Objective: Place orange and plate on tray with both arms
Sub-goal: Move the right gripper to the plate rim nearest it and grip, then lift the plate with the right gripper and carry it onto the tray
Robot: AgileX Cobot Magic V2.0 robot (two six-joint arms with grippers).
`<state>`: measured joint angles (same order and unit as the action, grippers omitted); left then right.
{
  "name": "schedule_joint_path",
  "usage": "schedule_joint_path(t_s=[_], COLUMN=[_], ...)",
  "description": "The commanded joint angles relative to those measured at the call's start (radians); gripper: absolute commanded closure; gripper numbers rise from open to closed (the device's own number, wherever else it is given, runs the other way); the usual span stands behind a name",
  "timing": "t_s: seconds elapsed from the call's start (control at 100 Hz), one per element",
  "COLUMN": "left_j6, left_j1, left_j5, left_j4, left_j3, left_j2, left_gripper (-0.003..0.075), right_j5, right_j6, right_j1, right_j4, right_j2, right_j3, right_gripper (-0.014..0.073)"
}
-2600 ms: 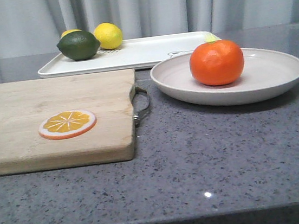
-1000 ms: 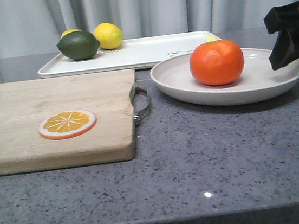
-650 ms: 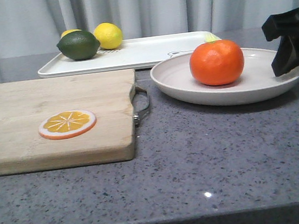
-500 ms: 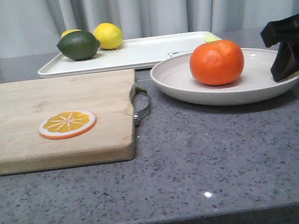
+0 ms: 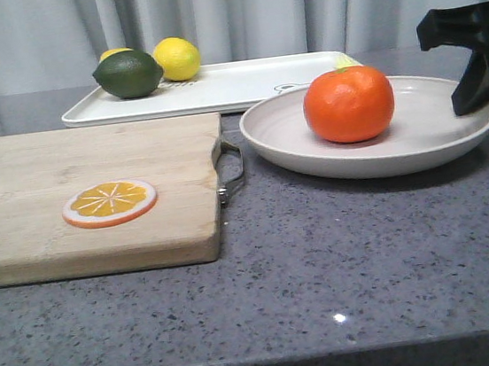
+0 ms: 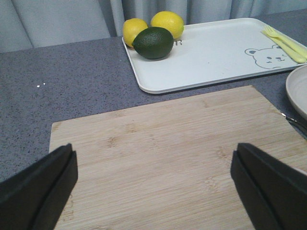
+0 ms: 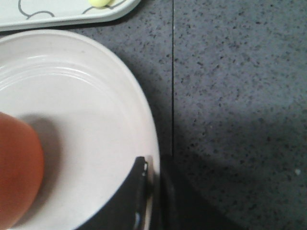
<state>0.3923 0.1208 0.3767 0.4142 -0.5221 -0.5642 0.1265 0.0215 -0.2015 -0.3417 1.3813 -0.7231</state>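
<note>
The right gripper clamps the near-right rim of the plate, one black finger lying inside the rim and the other pressed against its outer edge, the arm entering from the right of the front view. The plate sits flat on the grey stone counter, with the orange resting on it left of centre, well apart from the gripper. Behind the plate lies the tray, white and rectangular, a bear-face outline printed near its right end; no lettering can be read anywhere. A pale yellow-green fork lies at the tray's right end beside the bear face, and at its left end a dark green lime sits in front of two lemons, all three close together. The left gripper hangs wide open above the wooden board, its two dark fingers far apart and holding nothing; it is out of the front view. The board lies left of the plate, its metal handle just beside the plate's left rim, and an orange slice lies flat on its front half. Grey curtains hang behind the counter.
</note>
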Motion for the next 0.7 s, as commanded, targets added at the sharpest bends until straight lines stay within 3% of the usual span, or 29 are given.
schedule_joint_path(t_s=[0.0, 0.23, 0.38, 0.69], left_j6=[-0.010, -0.010, -0.010, -0.010], left_j1=[-0.002, -0.002, -0.002, -0.002], left_j5=[-0.064, -0.064, -0.064, -0.064], left_j4=[0.019, 0.019, 0.019, 0.019], left_j3=[-0.028, -0.028, -0.028, -0.028], left_j2=[-0.002, -0.002, -0.002, -0.002], left_gripper=[0.0101, 0.0101, 0.0101, 0.0101], right_j5=[-0.030, 0.037, 0.140, 0.178], right_j6=[0.025, 0.025, 0.025, 0.025], right_j1=[0.002, 0.002, 0.002, 0.002], right_j4=[0.008, -0.064, -0.066, -0.066], right_j2=[-0.027, -0.076, -0.082, 0.078], right_j3=[-0.021, -0.078, -0.209, -0.502], right_gripper=[0.0699, 0.0691, 0.0691, 0.0691])
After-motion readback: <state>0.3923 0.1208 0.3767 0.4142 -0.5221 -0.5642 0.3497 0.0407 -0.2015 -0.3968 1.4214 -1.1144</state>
